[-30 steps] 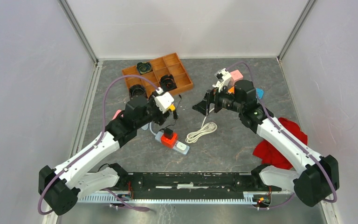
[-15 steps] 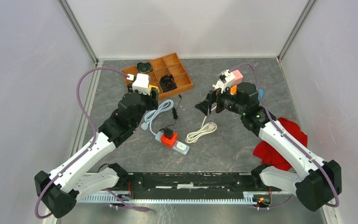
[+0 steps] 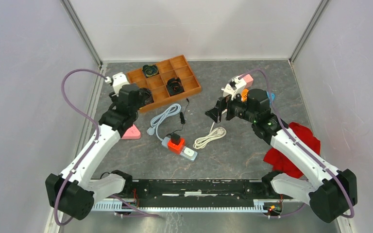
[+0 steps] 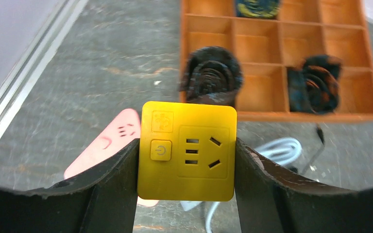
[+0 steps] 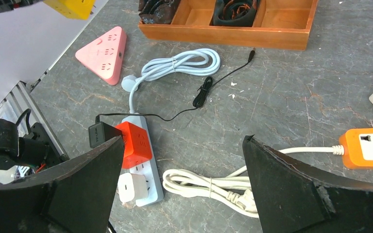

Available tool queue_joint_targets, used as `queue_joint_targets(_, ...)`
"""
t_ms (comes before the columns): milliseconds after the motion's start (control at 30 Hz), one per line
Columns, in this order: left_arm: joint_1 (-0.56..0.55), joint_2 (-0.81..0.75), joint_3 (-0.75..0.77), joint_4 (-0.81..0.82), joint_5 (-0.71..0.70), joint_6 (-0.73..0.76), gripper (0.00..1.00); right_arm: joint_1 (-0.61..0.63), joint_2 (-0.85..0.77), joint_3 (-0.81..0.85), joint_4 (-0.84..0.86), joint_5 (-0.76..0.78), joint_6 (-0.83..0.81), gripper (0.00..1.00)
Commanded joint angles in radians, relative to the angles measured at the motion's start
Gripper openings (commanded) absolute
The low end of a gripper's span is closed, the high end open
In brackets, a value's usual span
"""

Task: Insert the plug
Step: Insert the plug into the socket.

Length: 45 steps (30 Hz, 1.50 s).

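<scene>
My left gripper (image 4: 186, 145) is shut on a yellow socket cube (image 4: 186, 160) with a power button and holds it above the table; in the top view the left gripper (image 3: 132, 97) is by the left end of the wooden tray. My right gripper (image 5: 184, 141) is open and empty, and hangs in the top view (image 3: 218, 110) above a coiled white cable (image 5: 209, 187) ending in a plug (image 5: 240, 203). A grey power strip (image 5: 143, 182) carries a red cube (image 5: 136, 143), a black adapter (image 5: 99, 133) and a white adapter (image 5: 132, 187).
A wooden tray (image 3: 189, 85) with black coiled items stands at the back. A pink triangular socket (image 3: 132, 132) lies on the left, a pale blue cable (image 3: 165, 116) in the middle. An orange socket (image 5: 366, 148) and white and pink adapters (image 3: 238, 82) lie behind the right gripper. A red cloth (image 3: 291, 148) lies at right.
My left arm has swung left and back with the yellow cube, away from the power strip to the tray's left end, uncovering the pink triangular socket. The right gripper barely moved.
</scene>
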Motion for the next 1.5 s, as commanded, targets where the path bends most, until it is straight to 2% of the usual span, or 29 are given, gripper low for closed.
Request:
queue_joint_targets(0,0.112,-0.001,0.006,-0.052,0.028,-0.203,0.33,-0.002,-0.03,-0.026,0.044,0.014,-0.013,0.98)
queue_joint_targets(300,0.166,0.083,0.001,-0.142,-0.118,-0.267,0.34,-0.003,-0.045,-0.063,0.061,0.015,-0.025,0.98)
queue_joint_targets(467,0.19,0.111,-0.022,-0.155,-0.185,-0.315,0.34,-0.003,-0.057,-0.124,0.16,-0.037,0.027,0.98)
queue_joint_targets(733,0.214,0.165,-0.015,-0.241,-0.208,-0.427,0.35,-0.003,-0.047,-0.141,0.173,-0.05,0.021,0.98)
queue_joint_targets(833,0.215,0.197,-0.007,-0.233,-0.202,-0.421,0.36,-0.002,-0.05,-0.146,0.178,-0.061,0.02,0.98)
queue_joint_targets(1067,0.216,0.294,0.068,-0.312,-0.219,-0.511,0.37,-0.002,-0.066,-0.153,0.179,-0.06,0.022,0.98)
queue_joint_targets(1233,0.216,0.347,0.109,-0.302,-0.2,-0.527,0.39,-0.003,-0.086,-0.17,0.185,-0.06,0.024,0.98)
queue_joint_targets(1467,0.216,0.384,0.116,-0.219,-0.252,-0.468,0.39,-0.003,-0.111,-0.17,0.167,-0.053,0.018,0.98)
